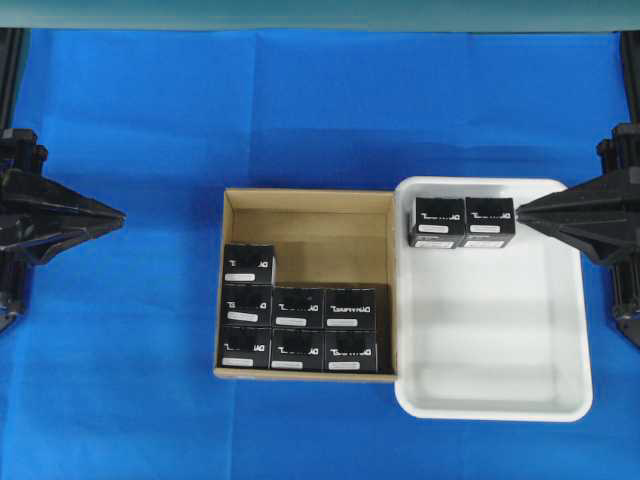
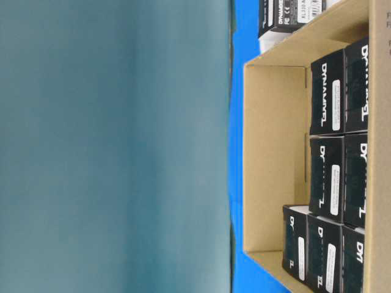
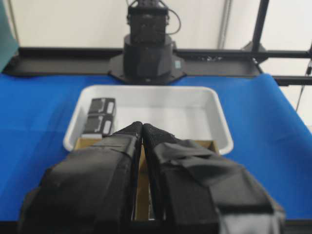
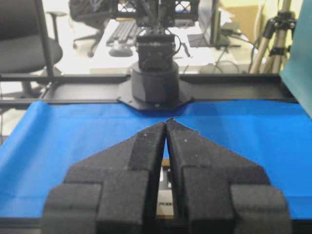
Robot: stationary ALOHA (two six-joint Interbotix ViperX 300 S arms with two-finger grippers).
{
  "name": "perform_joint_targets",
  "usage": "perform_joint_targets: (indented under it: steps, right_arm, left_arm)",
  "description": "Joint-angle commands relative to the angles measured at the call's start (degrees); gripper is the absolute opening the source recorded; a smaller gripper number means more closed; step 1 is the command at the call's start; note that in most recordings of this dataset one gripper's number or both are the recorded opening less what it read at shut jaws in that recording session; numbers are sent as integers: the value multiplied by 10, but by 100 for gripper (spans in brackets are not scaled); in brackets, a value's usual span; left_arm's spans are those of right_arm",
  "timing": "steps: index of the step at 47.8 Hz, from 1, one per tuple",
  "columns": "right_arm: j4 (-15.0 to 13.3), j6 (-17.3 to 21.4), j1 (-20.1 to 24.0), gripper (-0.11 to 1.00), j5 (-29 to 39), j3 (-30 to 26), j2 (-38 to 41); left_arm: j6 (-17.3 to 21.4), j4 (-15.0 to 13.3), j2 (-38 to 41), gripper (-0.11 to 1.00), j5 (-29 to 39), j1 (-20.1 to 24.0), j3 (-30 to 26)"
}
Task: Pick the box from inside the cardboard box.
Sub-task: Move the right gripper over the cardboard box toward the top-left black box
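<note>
The brown cardboard box (image 1: 305,215) sits mid-table and holds several small black boxes (image 1: 298,325) with white lettering along its left and front sides; its back right part is bare. They also show in the table-level view (image 2: 333,183). Two more black boxes (image 1: 463,221) lie in the white tray's back left corner, also in the left wrist view (image 3: 100,115). My left gripper (image 1: 118,213) is partly open and empty at the far left, well away from the carton. My right gripper (image 1: 522,209) is partly open and empty, its tip just right of the tray's two boxes.
The white plastic tray (image 1: 500,390) touches the carton's right wall; most of its floor is bare. Blue cloth (image 1: 120,360) covers the table. The opposite arm's base (image 3: 146,53) stands beyond the tray in the left wrist view.
</note>
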Motion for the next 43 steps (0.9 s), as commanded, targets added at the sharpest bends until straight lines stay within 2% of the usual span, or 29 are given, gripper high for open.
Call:
perform_joint_targets:
  steps: [1,3,6,8,11,18,27,43]
  right_arm:
    - [11,10,-5,14,2,-14,7]
    - [32,12,-6,13,18,-23,11]
    - [59,19,-15,2,68,-47,23]
    - [69,24,-25,-1,107,-69,33]
    - [69,30,-40,-1,182,-113,54]
    - [69,41,-59,-1,301,-195,105]
    - [69,49,-51,-1,426,-297,203]
    - [69,47,-38,0,670,-508,435]
  left_arm:
    - [-7,8,-1,14,2,2,-21]
    - [-7,8,-2,12,8,2,-25]
    - [-8,8,-4,2,20,1,-30]
    - [-9,8,-6,-3,33,1,-31]
    - [-10,8,-12,-6,51,0,-33]
    - [-18,9,-31,-6,95,-1,-51]
    - [-19,8,-38,-6,155,0,-60]
    - [-20,9,-37,-6,166,-1,-63]
